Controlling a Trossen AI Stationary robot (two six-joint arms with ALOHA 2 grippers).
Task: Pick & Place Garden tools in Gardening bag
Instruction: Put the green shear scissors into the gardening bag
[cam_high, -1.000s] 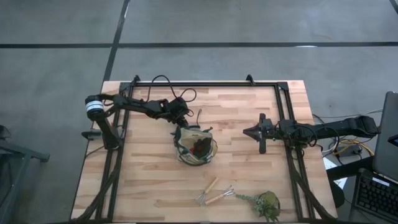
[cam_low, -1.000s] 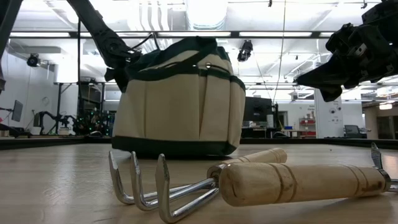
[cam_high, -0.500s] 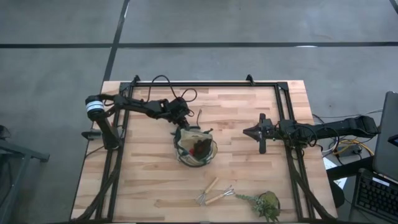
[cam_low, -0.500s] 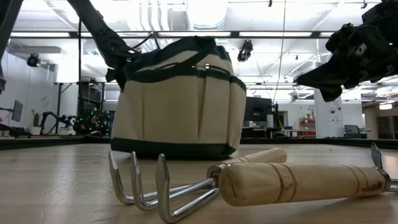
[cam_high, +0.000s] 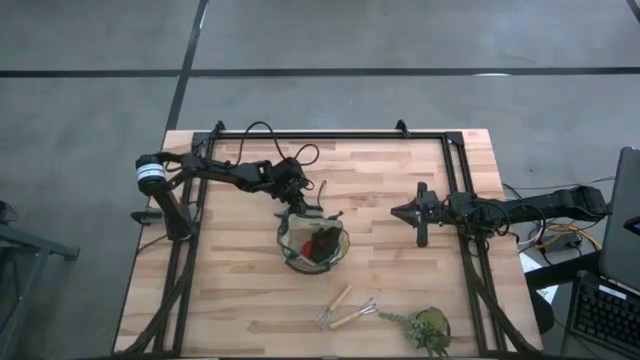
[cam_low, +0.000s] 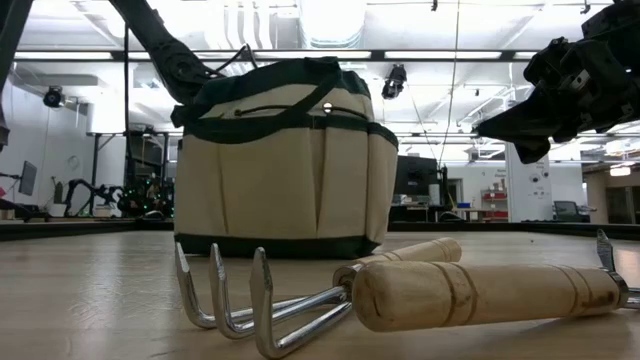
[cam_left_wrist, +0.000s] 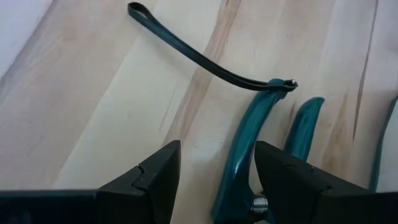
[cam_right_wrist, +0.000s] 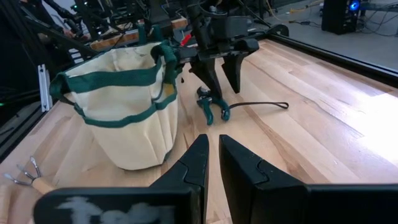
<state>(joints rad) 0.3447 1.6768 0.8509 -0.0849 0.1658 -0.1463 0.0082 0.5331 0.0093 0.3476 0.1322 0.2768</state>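
Note:
The tan gardening bag (cam_high: 313, 243) with a dark green rim stands upright mid-table, a red-and-black bundle (cam_high: 322, 240) inside it. Green-handled pruning shears (cam_right_wrist: 210, 106) lie flat on the table just beyond the bag's far side, a dark strap (cam_left_wrist: 186, 50) trailing from them. My left gripper (cam_left_wrist: 217, 168) hangs open over them, pointing steeply down, with one handle (cam_left_wrist: 239, 149) showing between its fingers. Two wooden-handled fork tools (cam_high: 345, 308) lie near the front edge. My right gripper (cam_high: 405, 212) waits shut, off to the bag's right.
A green leafy plant clump (cam_high: 425, 328) lies at the front right, beside the fork tools (cam_low: 300, 300). A black frame (cam_high: 330, 134) runs along the table's far and side edges. Bare wood shows to the left of the bag.
The bag's left wall, drawn in and slanting a second ago, has spread back out, and the bag now stands straight. My left gripper has tipped slightly beside the bag's far rim and stays open.

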